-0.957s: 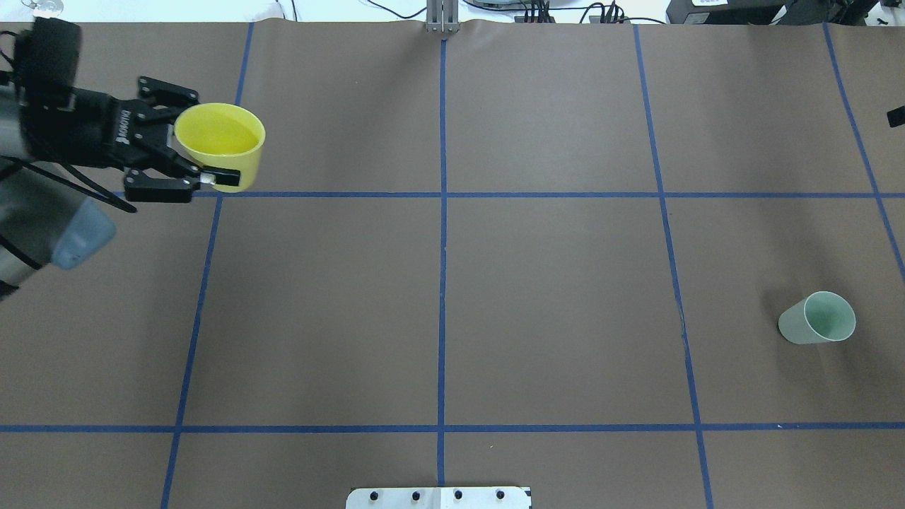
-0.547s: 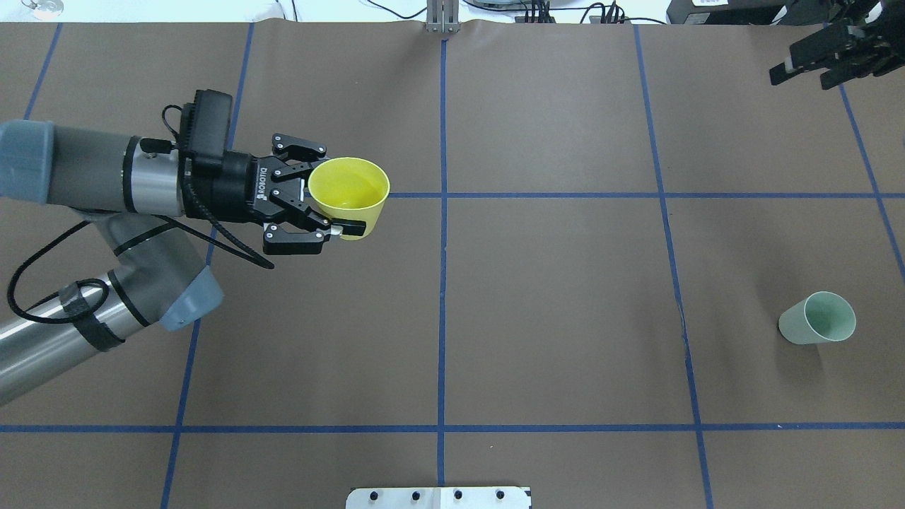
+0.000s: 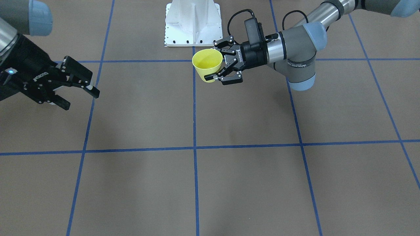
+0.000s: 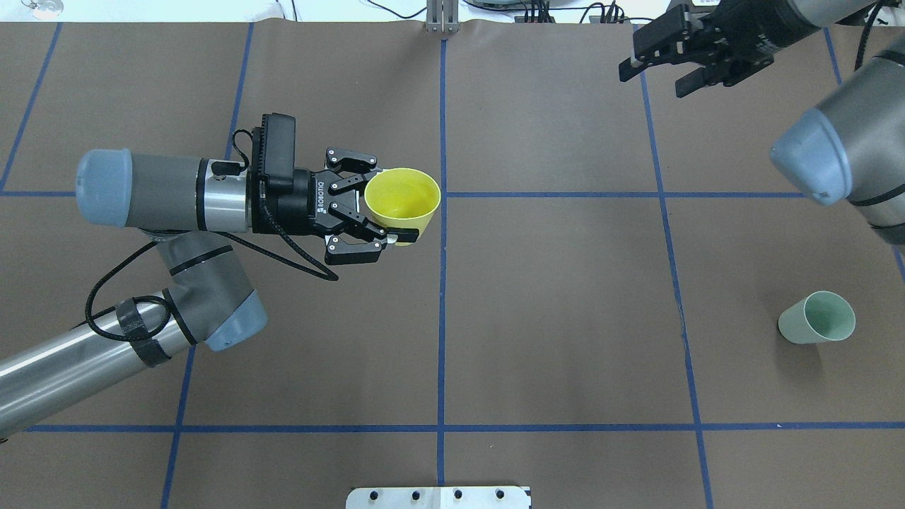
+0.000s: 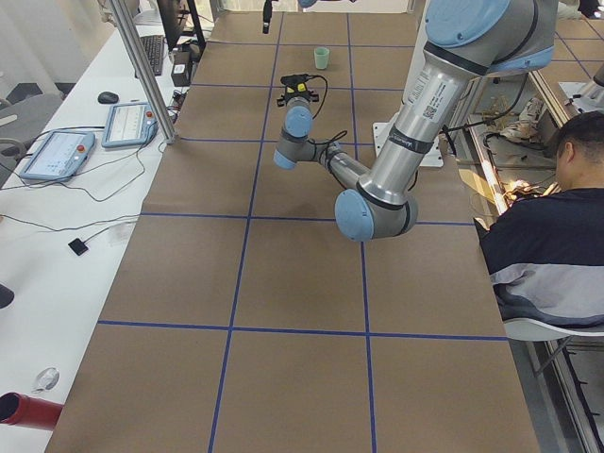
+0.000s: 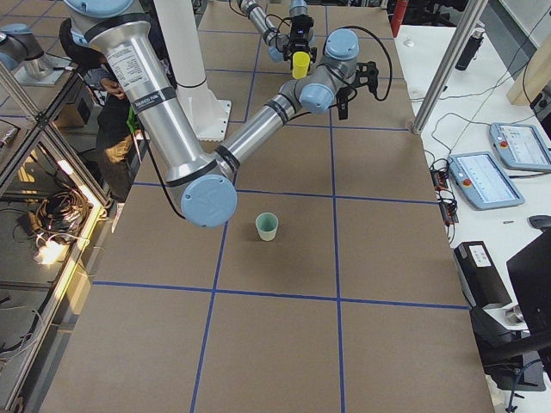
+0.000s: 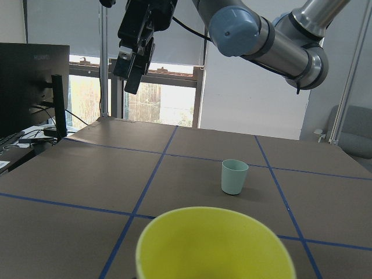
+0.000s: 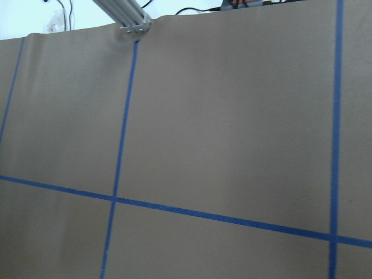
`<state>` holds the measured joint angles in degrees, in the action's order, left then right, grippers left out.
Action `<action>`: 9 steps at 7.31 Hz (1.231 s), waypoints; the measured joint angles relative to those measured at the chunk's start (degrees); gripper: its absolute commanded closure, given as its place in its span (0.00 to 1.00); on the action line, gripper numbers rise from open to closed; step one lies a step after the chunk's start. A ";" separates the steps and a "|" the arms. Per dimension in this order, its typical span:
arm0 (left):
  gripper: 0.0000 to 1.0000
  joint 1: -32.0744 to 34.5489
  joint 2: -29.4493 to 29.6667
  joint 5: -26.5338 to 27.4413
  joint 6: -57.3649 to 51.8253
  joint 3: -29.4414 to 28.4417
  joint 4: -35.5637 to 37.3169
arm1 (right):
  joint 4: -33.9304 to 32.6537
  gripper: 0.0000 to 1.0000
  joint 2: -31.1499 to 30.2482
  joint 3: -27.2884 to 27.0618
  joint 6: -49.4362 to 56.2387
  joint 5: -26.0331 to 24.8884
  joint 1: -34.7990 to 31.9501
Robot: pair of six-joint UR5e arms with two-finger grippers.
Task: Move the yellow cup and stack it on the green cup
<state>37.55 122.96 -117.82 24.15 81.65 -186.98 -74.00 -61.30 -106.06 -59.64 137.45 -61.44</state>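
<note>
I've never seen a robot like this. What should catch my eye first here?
The bright yellow cup, held upright above the middle of the brown table in the jaws of the left arm. Far off on the robot's right side a pale green cup stands alone, and the right arm hangs over the table's far side with its jaws open and empty.

one yellow cup [image 4: 401, 201] and one green cup [image 4: 817, 318]. two grippers, the left gripper [image 4: 396, 205] and the right gripper [image 4: 654, 80]. one person [image 5: 552, 236] sits beside the table.
</note>
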 measured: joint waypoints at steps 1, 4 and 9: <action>0.81 -0.35 0.28 0.54 -0.15 -0.49 -0.03 | -0.08 0.00 1.98 -0.25 -4.19 -1.30 2.88; 0.80 -2.44 0.66 3.54 -0.30 -1.18 -0.05 | -3.87 0.00 6.73 -0.51 -11.46 -5.99 11.06; 0.79 -3.07 0.69 4.08 -0.51 -1.40 -0.05 | -19.82 0.01 15.21 -1.60 -14.41 -16.92 21.66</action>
<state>34.48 123.65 -113.73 23.64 80.25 -187.03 -93.81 -46.09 -107.66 -74.06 120.53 -39.78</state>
